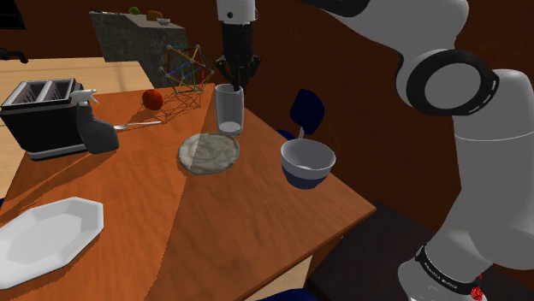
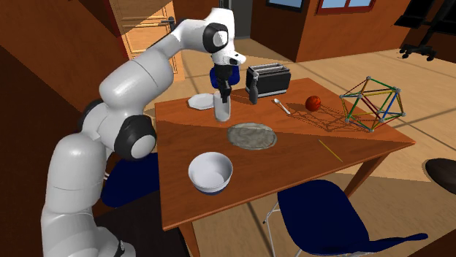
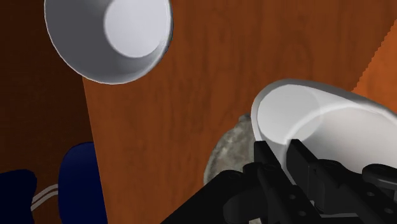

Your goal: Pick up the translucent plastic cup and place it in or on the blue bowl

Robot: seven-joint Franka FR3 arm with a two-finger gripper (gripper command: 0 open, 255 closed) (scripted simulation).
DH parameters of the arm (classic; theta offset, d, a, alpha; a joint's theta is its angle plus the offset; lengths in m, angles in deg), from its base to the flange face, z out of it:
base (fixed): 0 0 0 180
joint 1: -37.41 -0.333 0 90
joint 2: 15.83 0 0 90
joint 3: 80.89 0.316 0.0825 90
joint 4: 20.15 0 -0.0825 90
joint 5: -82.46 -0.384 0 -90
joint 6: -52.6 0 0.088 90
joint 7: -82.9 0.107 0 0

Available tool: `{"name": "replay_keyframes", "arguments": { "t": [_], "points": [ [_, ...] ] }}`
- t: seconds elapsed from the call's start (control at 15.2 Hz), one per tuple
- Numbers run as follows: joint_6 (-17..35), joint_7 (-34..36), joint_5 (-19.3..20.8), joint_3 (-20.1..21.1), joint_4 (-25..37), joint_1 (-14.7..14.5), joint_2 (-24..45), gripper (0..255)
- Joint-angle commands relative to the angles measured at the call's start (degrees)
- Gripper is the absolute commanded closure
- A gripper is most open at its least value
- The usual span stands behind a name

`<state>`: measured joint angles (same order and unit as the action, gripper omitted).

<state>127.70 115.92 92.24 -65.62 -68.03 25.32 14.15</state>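
Claw [image 1: 233, 83], nearly closed, pinches the rim of the upright cup [image 1: 229, 113], mouth facing up.

The table [image 1: 257, 214] shows smooth, faintly shiny wood grain. The cup [image 1: 229, 109] looks like pale see-through plastic, smooth-walled. The bowl [image 1: 304, 180] is smooth with a soft gloss. The round mat [image 1: 209, 154] at the table's middle looks like rough, mottled stone. The toaster [image 1: 43, 115] has a metal-looking top.
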Motion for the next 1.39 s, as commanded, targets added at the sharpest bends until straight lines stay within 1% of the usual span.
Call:
{"name": "replay_keyframes", "arguments": {
  "t": [0.0,0.2,0.33,0.53,0.86,1.25,1.32],
  "points": [
    [2.14,-0.76,-1.18,0.25,-7.26,2.18,-5.31,255],
    [5.11,-3.12,-3.42,0.02,-18.52,5.84,-13.88,255],
    [6.20,-5.00,-4.71,-0.47,-24.19,7.80,-18.70,255],
    [7.01,-8.10,-6.36,-1.64,-31.08,10.21,-25.13,255],
    [6.85,-13.68,-8.19,-4.47,-39.68,13.17,-34.32,255],
    [4.93,-20.95,-8.74,-8.83,-46.80,15.95,-43.68,255],
    [5.76,-20.94,-8.78,-8.87,-47.98,15.92,-44.03,255]
  ]
}}
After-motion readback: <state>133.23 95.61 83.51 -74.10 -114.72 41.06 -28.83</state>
